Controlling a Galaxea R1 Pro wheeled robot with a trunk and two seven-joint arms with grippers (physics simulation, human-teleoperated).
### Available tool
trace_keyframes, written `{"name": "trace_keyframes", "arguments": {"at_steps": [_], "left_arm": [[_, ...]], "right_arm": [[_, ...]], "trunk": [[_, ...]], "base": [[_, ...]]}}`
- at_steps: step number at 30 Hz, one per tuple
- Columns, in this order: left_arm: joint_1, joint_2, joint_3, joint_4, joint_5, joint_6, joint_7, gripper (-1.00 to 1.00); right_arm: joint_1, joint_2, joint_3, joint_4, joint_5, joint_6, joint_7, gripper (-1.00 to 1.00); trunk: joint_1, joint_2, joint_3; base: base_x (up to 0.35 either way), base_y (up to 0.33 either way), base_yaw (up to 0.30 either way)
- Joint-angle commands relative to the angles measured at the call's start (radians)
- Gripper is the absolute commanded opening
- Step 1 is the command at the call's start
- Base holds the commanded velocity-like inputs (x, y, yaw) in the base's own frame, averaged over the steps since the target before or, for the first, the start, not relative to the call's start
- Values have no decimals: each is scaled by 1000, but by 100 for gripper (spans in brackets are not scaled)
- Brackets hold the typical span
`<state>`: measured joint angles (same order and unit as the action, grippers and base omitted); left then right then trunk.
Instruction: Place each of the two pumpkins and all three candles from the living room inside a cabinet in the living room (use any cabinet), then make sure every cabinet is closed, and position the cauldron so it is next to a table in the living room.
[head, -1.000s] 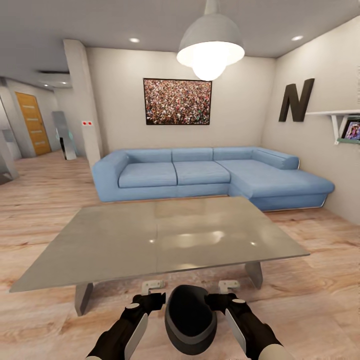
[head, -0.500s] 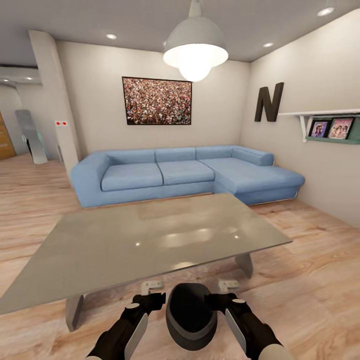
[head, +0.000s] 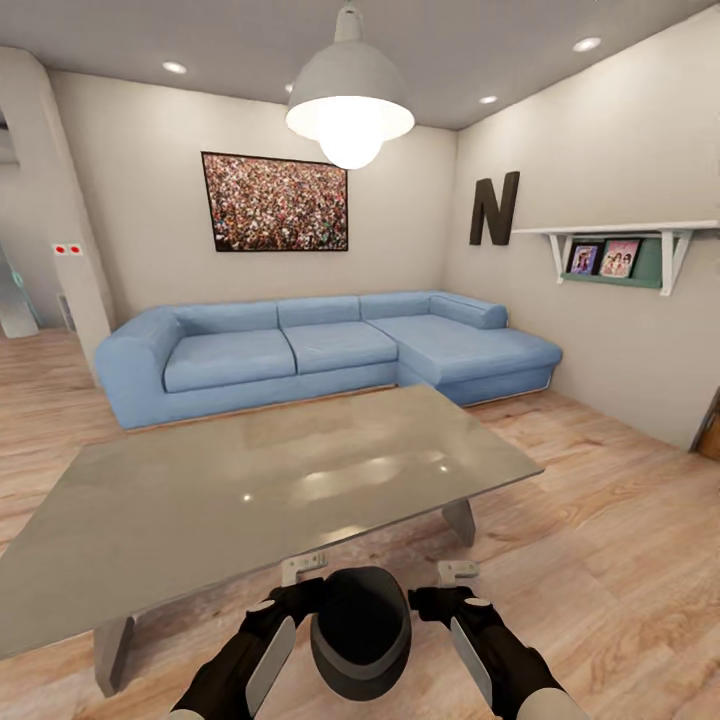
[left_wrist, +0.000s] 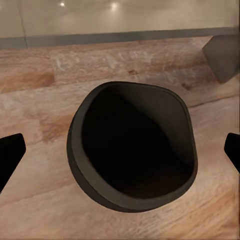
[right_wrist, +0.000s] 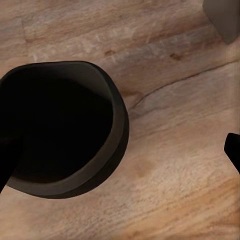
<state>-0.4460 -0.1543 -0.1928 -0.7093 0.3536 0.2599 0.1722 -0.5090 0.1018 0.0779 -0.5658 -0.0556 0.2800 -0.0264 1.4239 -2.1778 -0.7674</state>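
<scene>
The cauldron (head: 360, 640), a black round pot with an open mouth, is at floor level just in front of the table (head: 250, 480), near its front edge. My left gripper (head: 295, 597) is against its left side and my right gripper (head: 447, 597) against its right side. The left wrist view looks straight down into the cauldron (left_wrist: 132, 150), and the fingertips (left_wrist: 10, 155) stand wide apart, so that gripper is open. Beside the right gripper the cauldron (right_wrist: 60, 130) lies off to one side, and those fingers are also spread open. The pumpkins, candles and cabinet are out of view.
A blue corner sofa (head: 300, 350) stands behind the table against the far wall. A pendant lamp (head: 350, 95) hangs over the table. A wall shelf (head: 620, 250) with pictures is on the right. An angled table leg (head: 460, 520) stands close ahead of my right gripper.
The whole view has swung to the right, so sofa, table and lamp sit further left in the picture. The cauldron has shifted slightly left between my grippers, which kept their pose.
</scene>
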Motion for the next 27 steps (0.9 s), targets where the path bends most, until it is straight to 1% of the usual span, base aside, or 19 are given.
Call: {"name": "trace_keyframes", "arguments": {"at_steps": [1, 7, 13, 18, 22, 27], "left_arm": [[0, 1, -5, -2, 12, 9, 9, 100], [0, 1, -4, -4, 14, 26, 9, 100], [0, 1, -3, -4, 15, 27, 9, 100], [0, 1, -3, -4, 16, 28, 9, 100], [0, 1, -2, -4, 17, 28, 9, 100], [0, 2, -1, -4, 18, 28, 9, 100]], "right_arm": [[0, -1, 3, -2, -6, 5, -3, 100], [0, -1, 2, -6, -6, 5, -1, 100], [0, -1, 0, -6, -6, 11, 27, 100], [0, -2, -1, -6, -24, 8, 33, 100], [0, -2, -1, -6, -27, 5, 34, 100], [0, -2, -1, -6, -27, 4, 34, 100]], "trunk": [[-4, 7, 2], [-27, 49, 21], [-50, 91, 40], [-69, 126, 55], [-85, 154, 68], [-104, 189, 84]], "base": [[0, 0, -19], [-8, 10, -54], [-165, 145, -247], [-52, 47, -245], [-34, 28, -55], [-160, 181, -25]]}}
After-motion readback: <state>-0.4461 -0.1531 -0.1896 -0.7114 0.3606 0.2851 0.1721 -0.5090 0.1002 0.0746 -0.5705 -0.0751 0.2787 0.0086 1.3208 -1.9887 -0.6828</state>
